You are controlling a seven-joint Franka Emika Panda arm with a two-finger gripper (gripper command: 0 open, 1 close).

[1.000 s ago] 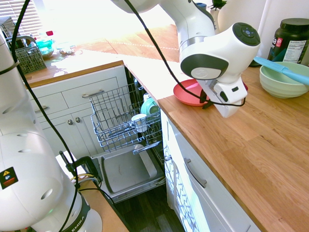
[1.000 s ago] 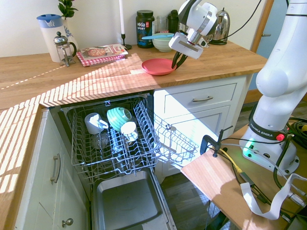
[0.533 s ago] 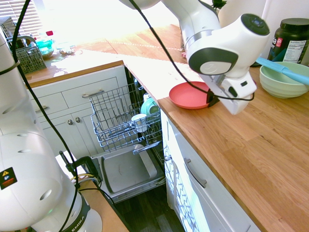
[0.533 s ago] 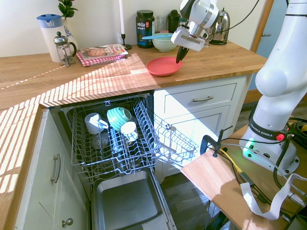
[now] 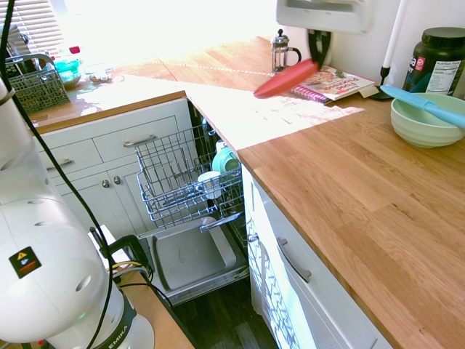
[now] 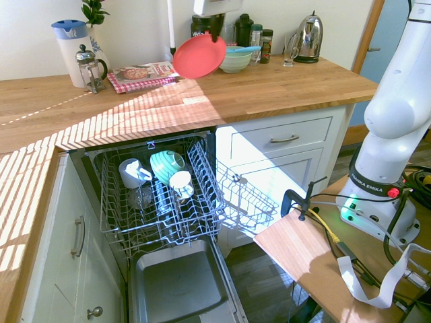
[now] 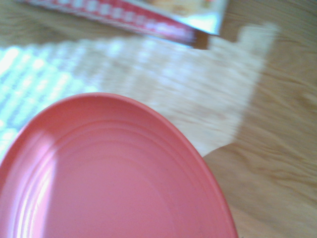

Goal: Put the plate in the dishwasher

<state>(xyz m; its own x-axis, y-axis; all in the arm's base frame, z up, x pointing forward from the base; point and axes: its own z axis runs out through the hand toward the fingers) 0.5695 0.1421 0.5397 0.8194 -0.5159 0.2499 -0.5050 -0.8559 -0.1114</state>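
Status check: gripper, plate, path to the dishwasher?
Gripper shut on plate, plate tilted in the air above the counter. Dishwasher open, rack out with cups in it.

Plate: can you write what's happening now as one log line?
phase: carry | gripper: shut on plate | plate: lifted, tilted above counter | dishwasher: open, plate not in
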